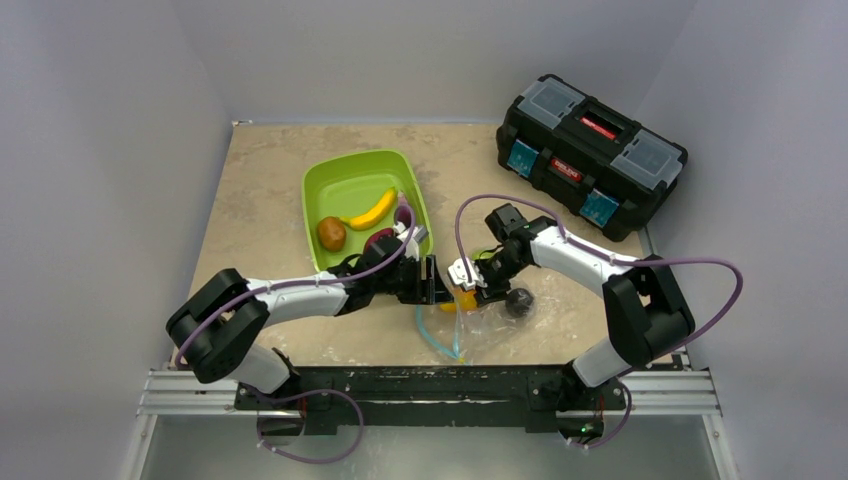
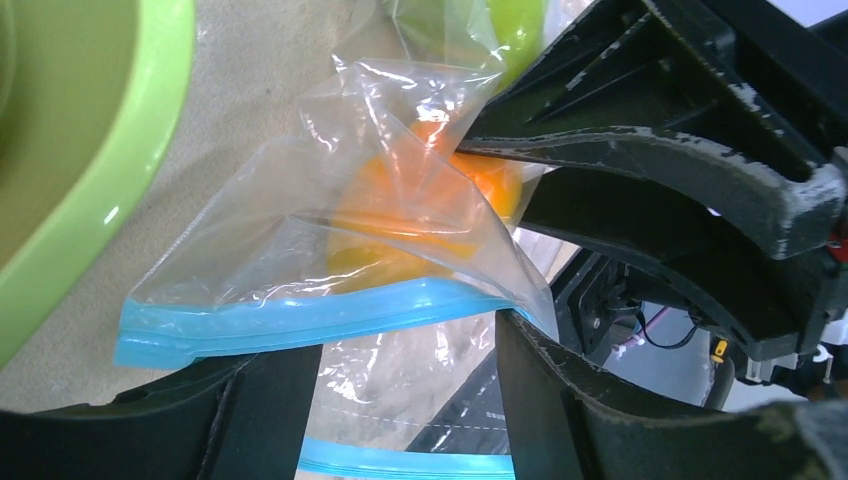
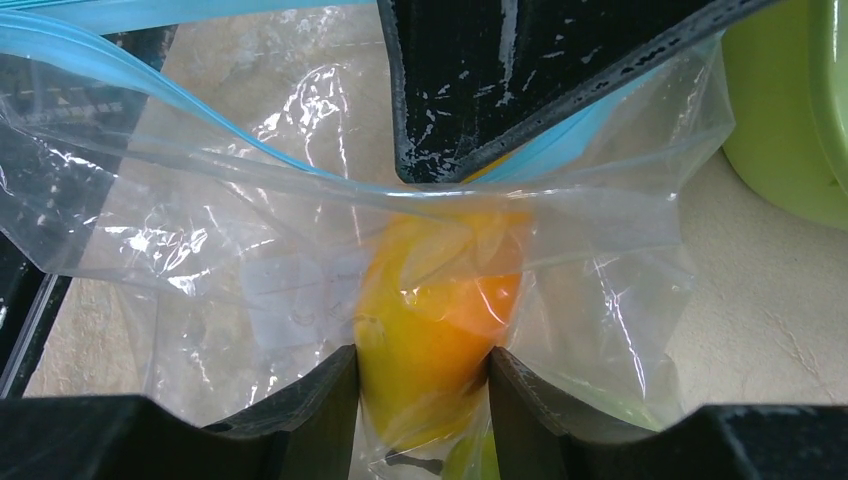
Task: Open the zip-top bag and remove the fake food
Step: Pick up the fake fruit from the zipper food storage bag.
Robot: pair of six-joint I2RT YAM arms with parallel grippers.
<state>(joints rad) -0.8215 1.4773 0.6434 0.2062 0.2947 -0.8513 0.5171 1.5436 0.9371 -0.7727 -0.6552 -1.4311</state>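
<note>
The zip-top bag (image 1: 478,328) lies at the table's near middle, its teal zipper strip (image 2: 300,318) open. My right gripper (image 3: 420,375) is shut on the orange piece (image 3: 440,300) and pinches it through the clear plastic. A green pear (image 3: 470,462) shows just below it in the bag. A dark plum (image 1: 518,302) lies in the bag's right part. My left gripper (image 2: 400,350) is open at the bag's mouth, with one zipper strip across its fingertips and bag plastic between the fingers. The banana (image 1: 372,210) and the kiwi (image 1: 331,233) lie in the tray.
The lime-green tray (image 1: 345,175) stands just behind my left gripper, and its rim shows in the left wrist view (image 2: 110,190). A black toolbox (image 1: 590,155) stands at the back right. Both grippers (image 1: 450,280) meet close together over the bag.
</note>
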